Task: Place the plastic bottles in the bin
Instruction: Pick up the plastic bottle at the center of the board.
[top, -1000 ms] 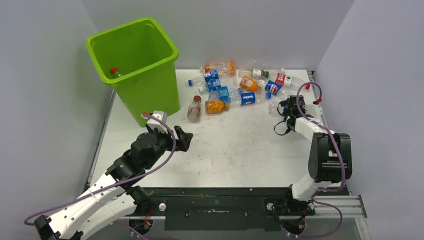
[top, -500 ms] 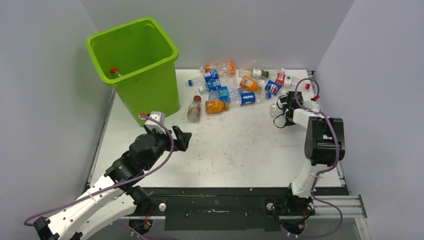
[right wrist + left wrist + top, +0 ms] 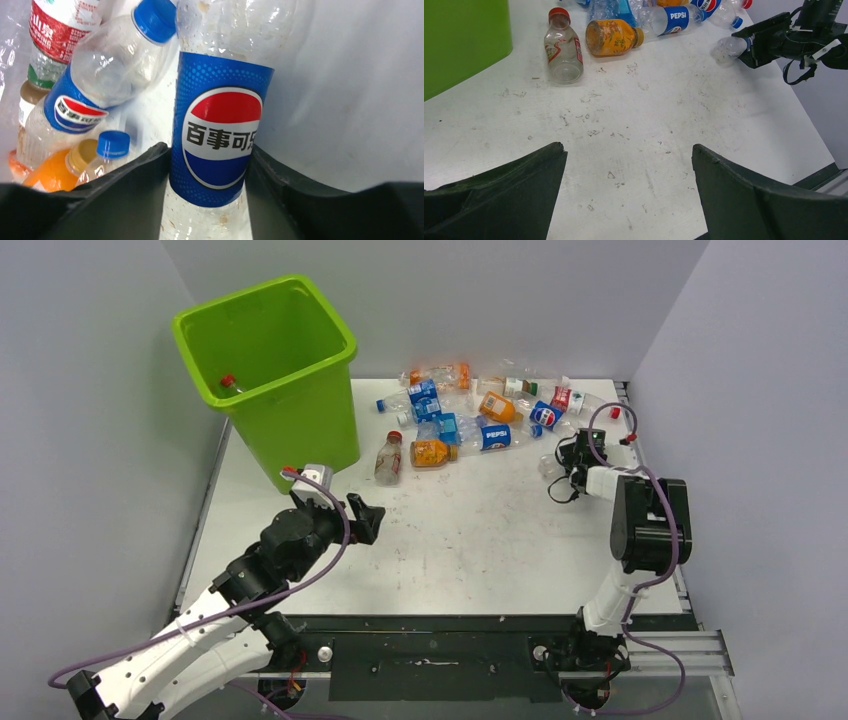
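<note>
From above, the left gripper (image 3: 367, 520) holds its fingers wide apart over the bare table (image 3: 470, 540), with the bin (image 3: 300, 425) near and beyond them to the left. The right gripper (image 3: 560, 458) sits at the near edge of the plastic bottles (image 3: 480, 415). The left wrist view shows a red-capped bottle (image 3: 563, 47) lying ahead of the left fingertip. In the right wrist view both fingers press the blue label of a Pepsi bottle (image 3: 220, 140) gripped between them.

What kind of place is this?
Likely a robot test lab: a scuffed white table walled in by plain grey panels, with a pile of bottles and a green bin for practice.
</note>
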Controlling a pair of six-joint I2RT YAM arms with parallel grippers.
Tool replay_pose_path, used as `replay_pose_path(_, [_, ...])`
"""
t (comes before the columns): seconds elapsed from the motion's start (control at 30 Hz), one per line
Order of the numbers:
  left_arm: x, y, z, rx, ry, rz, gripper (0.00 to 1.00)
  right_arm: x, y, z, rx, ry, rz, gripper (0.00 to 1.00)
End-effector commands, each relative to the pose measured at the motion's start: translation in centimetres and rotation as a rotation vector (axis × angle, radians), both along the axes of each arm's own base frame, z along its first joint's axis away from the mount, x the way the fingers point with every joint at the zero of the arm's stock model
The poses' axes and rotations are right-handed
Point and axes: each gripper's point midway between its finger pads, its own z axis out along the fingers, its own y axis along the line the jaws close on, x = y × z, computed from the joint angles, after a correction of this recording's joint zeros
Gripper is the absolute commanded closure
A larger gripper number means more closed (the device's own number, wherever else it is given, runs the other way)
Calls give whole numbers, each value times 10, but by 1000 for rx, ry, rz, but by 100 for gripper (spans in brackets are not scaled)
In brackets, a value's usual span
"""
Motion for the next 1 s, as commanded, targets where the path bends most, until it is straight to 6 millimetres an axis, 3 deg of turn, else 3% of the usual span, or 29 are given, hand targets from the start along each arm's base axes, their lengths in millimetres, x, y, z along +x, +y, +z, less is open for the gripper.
replay_pose_path(0.0, [-1, 0, 13, -34, -41, 1, 4, -20, 15, 30, -43, -25, 94, 54])
replay_pose_path(0.1, [-3, 1, 16, -41, -51, 1, 4, -30, 32, 71, -97, -105, 180, 59])
replay_pose_path(0.2, [-4, 3, 20, -50, -66, 7, 4, -47, 68, 123, -207, -212, 307, 62])
replay_pose_path(0.3, [-5, 6, 22, -54, -83, 13, 4, -80, 120, 176, -296, -338, 456, 64])
replay_pose_path(0.43, [-7, 9, 29, -73, -113, 18, 4, -134, 195, 209, -380, -495, 761, 62])
replay_pose_path(0.53, [-9, 7, 36, -109, -139, 4, 4, -189, 251, 222, -399, -639, 1068, 60])
replay_pose_path(0.57, [-11, 5, 39, -128, -146, -9, 4, -206, 266, 218, -407, -655, 1152, 60])
replay_pose_path(0.73, [-19, -18, 63, -282, -211, -121, 4, -279, 305, 212, -424, -785, 1376, 60])
replay_pose_path(0.83, [-28, -39, 78, -371, -269, -237, 4, -310, 326, 208, -448, -854, 1480, 62])
replay_pose_path(0.97, [-34, -65, 95, -416, -290, -358, 4, -337, 350, 207, -502, -936, 1574, 65])
